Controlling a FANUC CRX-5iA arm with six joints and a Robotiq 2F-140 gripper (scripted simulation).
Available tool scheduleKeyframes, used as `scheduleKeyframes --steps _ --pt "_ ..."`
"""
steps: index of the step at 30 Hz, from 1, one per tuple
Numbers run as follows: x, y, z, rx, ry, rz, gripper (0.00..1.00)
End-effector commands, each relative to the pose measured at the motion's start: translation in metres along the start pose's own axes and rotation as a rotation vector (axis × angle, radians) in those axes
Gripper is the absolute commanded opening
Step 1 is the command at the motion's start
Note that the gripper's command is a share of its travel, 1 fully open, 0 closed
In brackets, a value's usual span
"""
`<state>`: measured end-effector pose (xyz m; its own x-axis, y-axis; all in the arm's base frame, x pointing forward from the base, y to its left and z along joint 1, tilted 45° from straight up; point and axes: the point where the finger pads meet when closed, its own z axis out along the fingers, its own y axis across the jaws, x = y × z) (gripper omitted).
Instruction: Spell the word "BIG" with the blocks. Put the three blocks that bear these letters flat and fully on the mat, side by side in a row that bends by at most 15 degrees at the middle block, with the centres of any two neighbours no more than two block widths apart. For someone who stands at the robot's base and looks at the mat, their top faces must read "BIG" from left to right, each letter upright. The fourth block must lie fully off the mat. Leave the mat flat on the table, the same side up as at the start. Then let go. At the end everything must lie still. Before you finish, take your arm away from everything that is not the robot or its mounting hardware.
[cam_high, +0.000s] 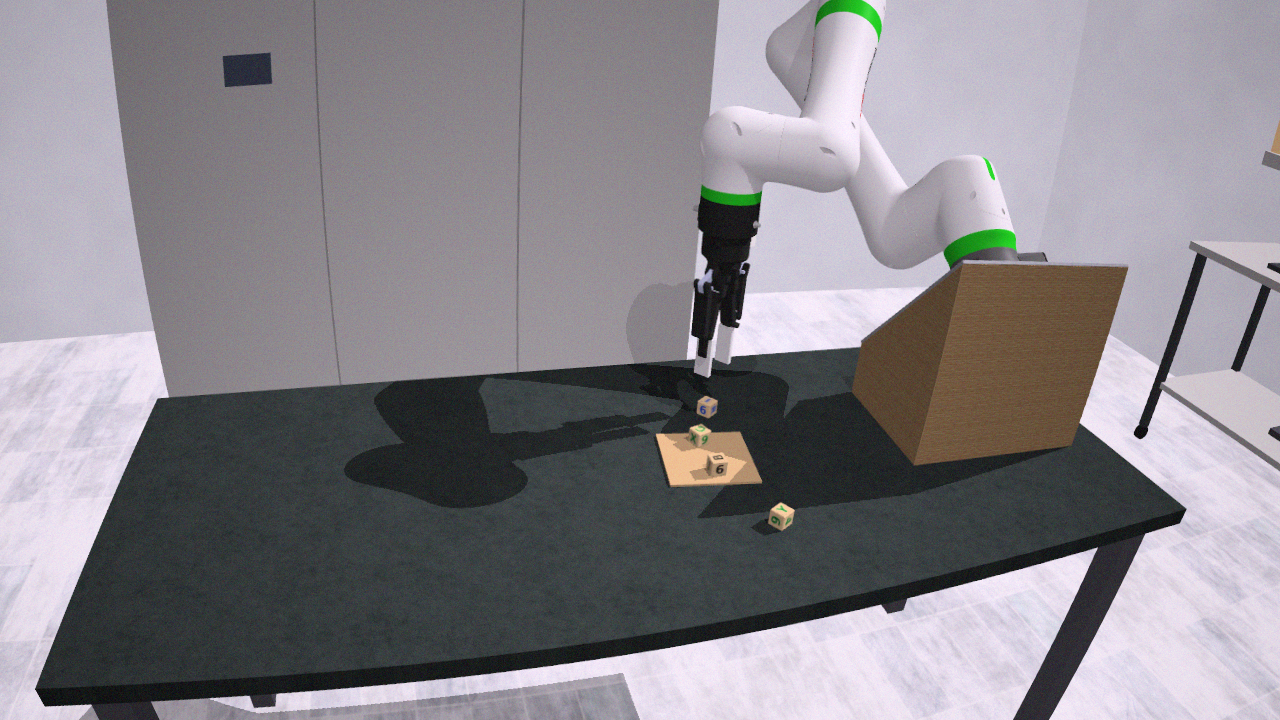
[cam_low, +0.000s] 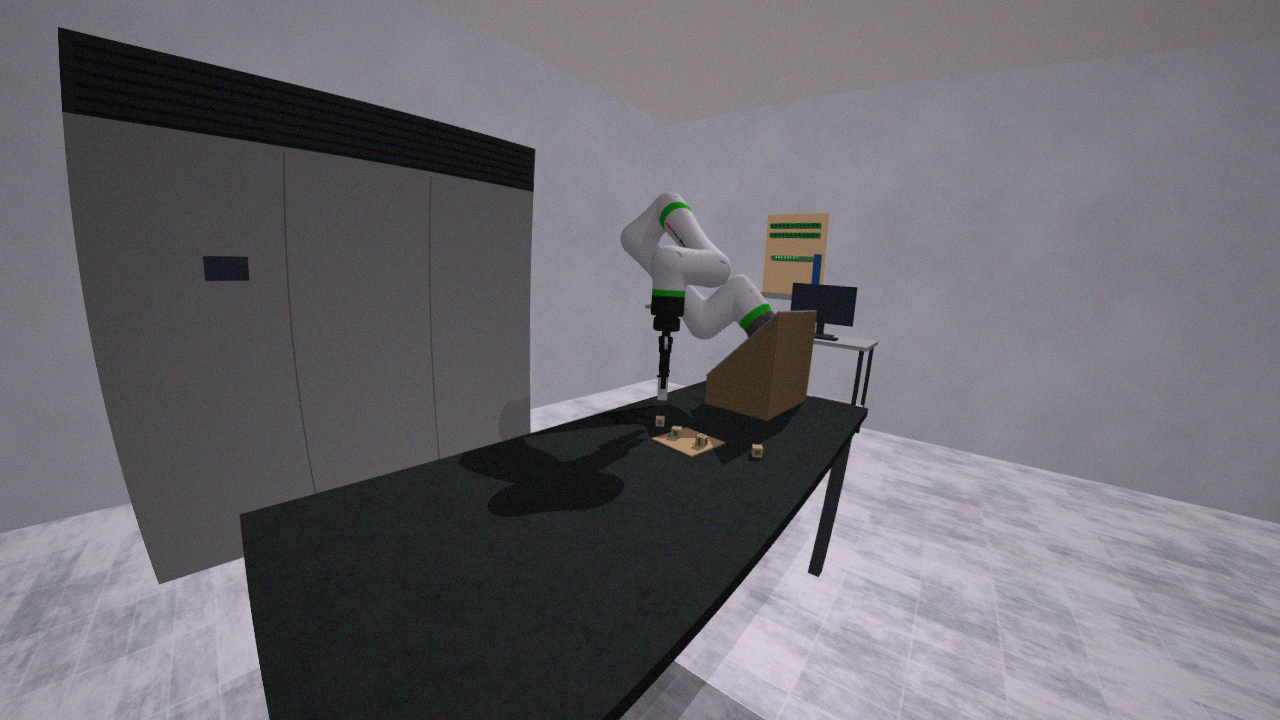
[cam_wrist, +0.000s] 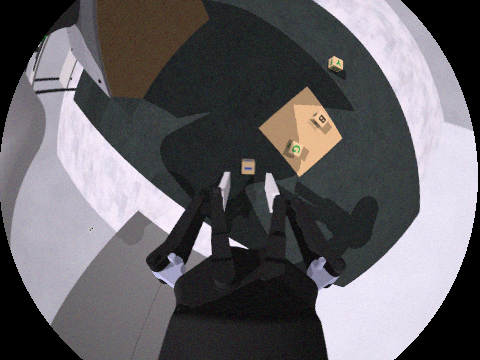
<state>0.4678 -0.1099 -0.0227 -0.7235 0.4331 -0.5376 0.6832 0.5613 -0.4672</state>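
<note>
A tan mat (cam_high: 705, 456) lies on the dark table. Two blocks sit on it: one with a green letter on top (cam_high: 699, 435) at the far edge and one with a black letter on top (cam_high: 717, 464) nearer the middle. A third block with a blue mark on top (cam_high: 707, 407) lies on the table just beyond the mat's far edge. A fourth block with a green letter (cam_high: 781, 515) lies off the mat, toward the table's front. My gripper (cam_high: 707, 367) hangs straight down above the blue-marked block (cam_wrist: 248, 167). Its fingers are part-way closed with a gap and hold nothing.
A large brown wedge-shaped box (cam_high: 984, 358) stands on the table to the right of the mat and carries the arm's base. Grey cabinets stand behind the table. A trolley (cam_high: 1235, 340) stands off to the right.
</note>
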Motion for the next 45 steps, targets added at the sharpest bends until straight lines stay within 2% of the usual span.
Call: scheduleKeyframes --steps 1,21,45 --pt "0.0 0.0 0.0 0.0 0.0 0.0 0.37" --pt "0.0 0.0 0.009 -0.002 0.0 0.0 0.37" --pt "-0.001 0.001 0.042 -0.002 0.0 0.0 0.37"
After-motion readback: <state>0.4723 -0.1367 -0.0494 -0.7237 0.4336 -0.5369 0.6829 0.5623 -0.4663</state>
